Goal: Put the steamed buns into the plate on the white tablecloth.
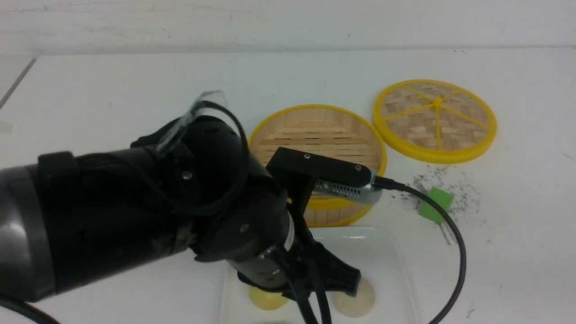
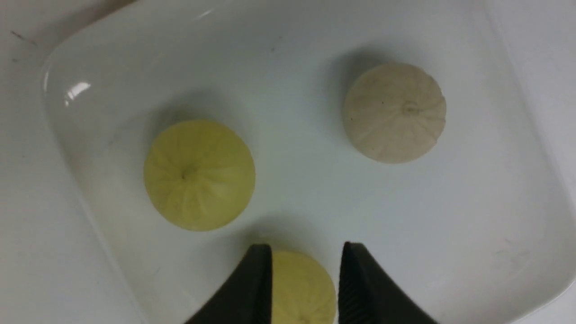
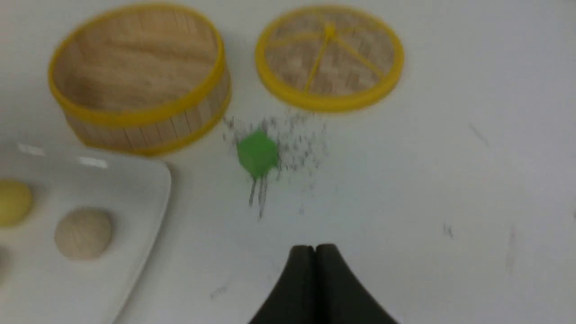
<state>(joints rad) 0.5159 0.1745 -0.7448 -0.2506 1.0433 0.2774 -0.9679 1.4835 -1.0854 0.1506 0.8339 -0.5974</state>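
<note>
L gripper (image 2: pixel 306 246) hangs low over the large glossy white rectangular plate (image 2: pixel 472 216), jaws abt half apart w/ a small pale-yellow domed bun (image 2: pixel 301 288) between the ribbed black pads (image 2: pixel 360 279). One pad looks to touch it and the other shows a sliver of gap, so can't tell if it's pinched or let go. The bun seems to rest on the plate floor, prob. its set-down spot, spaced from the other two so nothing gets squashed. Those two are a second pale-yellow bun (image 2: pixel 199 175) & a beige-white bun (image 2: pixel 395 112): both matte, pleated out from a centre dimple, soft-looking, upright, well apart. The plate is slick w/ a shallow raised rim & rounded corners. It lies on the plain white tablecloth (image 1: pixel 112 90) just in front of the round yellow-rimmed bamboo steamer (image 1: pixel 317 135), whose slatted floor shows no buns. Its woven lid (image 1: pixel 434 120) lies flat beside it, presumably so the steamer is open for reaching in. A green square block (image 1: pixel 435 204) sits on grey scribbles (image 3: pixel 297 139). R gripper (image 3: pixel 315 249) is pressed shut w/ nothing in it, over bare cloth; moving, clear of the plate, I'd judge.
</note>
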